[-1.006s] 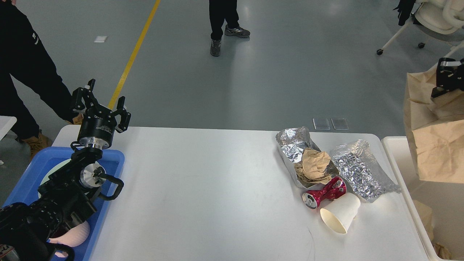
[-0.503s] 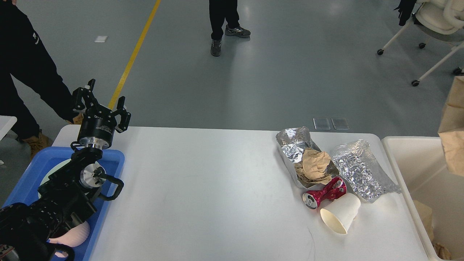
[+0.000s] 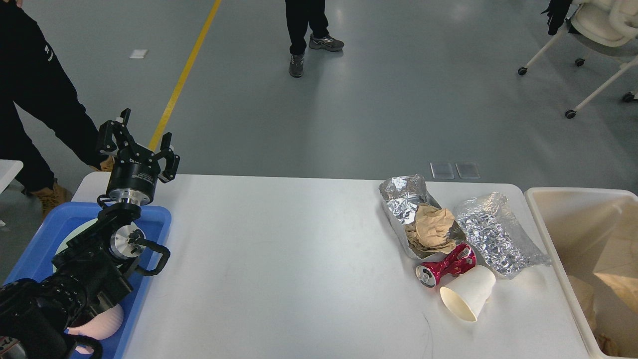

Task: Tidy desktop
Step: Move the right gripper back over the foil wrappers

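Note:
The white desktop carries litter at its right end: a foil tray with crumpled brown paper in it, a crumpled foil sheet, a crushed red can and a white paper cup lying on its side. My left gripper is raised above the table's far left corner, open, with nothing between its fingers. It stands far from the litter. My right gripper is out of view.
A cream bin stands against the table's right end with a brown paper bag inside. A blue tray at the left holds a plate and a pink bowl. People stand beyond the table, and a wheeled chair is at the far right.
The brown paper bag that my right gripper held up at the right edge now lies inside the cream bin. The right gripper has left the view. The left arm has not moved.

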You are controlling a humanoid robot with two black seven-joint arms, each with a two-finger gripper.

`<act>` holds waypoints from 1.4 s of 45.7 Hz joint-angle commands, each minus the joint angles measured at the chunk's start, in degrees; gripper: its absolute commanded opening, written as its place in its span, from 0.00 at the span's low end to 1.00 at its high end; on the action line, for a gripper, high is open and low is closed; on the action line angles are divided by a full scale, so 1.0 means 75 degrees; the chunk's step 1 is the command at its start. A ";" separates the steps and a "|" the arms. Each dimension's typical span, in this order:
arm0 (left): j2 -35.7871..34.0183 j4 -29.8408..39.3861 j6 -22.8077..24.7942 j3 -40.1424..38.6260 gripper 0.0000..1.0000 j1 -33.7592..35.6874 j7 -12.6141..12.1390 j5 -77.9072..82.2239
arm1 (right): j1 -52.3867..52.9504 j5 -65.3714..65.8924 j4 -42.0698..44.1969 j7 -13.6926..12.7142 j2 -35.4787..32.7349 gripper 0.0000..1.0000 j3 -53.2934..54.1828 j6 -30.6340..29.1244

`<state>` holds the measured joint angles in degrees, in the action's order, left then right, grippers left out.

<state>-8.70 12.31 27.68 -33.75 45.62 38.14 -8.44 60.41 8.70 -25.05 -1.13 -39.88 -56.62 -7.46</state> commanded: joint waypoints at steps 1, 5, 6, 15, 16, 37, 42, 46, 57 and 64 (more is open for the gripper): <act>-0.0001 0.0011 0.0000 0.0000 0.96 0.0000 0.0000 -0.0011 | -0.0355 0.0012 0.0093 0.0010 0.0020 0.98 0.0295 0.0022; -0.0001 0.0000 0.0000 0.0000 0.96 0.0000 0.0000 -0.0011 | -0.0344 0.0000 0.0047 0.0010 0.0032 1.00 0.0319 0.0022; -0.0001 0.0000 0.0000 0.0000 0.96 0.0000 0.0000 -0.0011 | -0.0344 0.0000 0.0023 0.0010 0.0032 1.00 0.0319 -0.0002; -0.0001 0.0000 0.0000 0.0000 0.96 0.0000 0.0000 0.0001 | 0.0381 -0.0117 -0.0105 0.0034 0.0465 1.00 0.0295 -0.0131; -0.0001 0.0000 0.0000 0.0000 0.96 0.0000 0.0000 0.0001 | 0.0545 -0.0117 -0.0187 0.0034 0.0500 1.00 0.0295 -0.0154; -0.0001 0.0000 0.0000 0.0000 0.96 0.0000 0.0000 -0.0011 | 0.4694 -0.0152 -0.2016 0.0022 0.2129 1.00 -0.0408 -0.3362; -0.0001 0.0000 0.0000 0.0000 0.96 0.0000 0.0000 -0.0011 | 0.5502 -0.0152 -0.2051 0.0022 0.2551 1.00 -0.0419 -0.4862; -0.0001 0.0000 0.0000 0.0000 0.96 0.0000 0.0000 0.0001 | 0.6136 -0.0152 -0.2133 0.0022 0.2902 1.00 -0.0419 -0.6175; -0.0001 0.0000 0.0000 0.0000 0.96 0.0000 0.0000 0.0001 | 0.7881 -0.0152 -0.3198 0.0022 0.3067 1.00 -0.0478 -0.6339; -0.0001 0.0000 0.0000 0.0000 0.96 0.0000 0.0000 0.0001 | 0.8854 -0.0140 -0.4112 0.0010 0.3032 1.00 -0.0537 -0.6339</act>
<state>-8.71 12.31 27.68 -33.75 45.62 38.15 -8.49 121.83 7.58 -51.18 -1.00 -16.99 -60.29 -54.99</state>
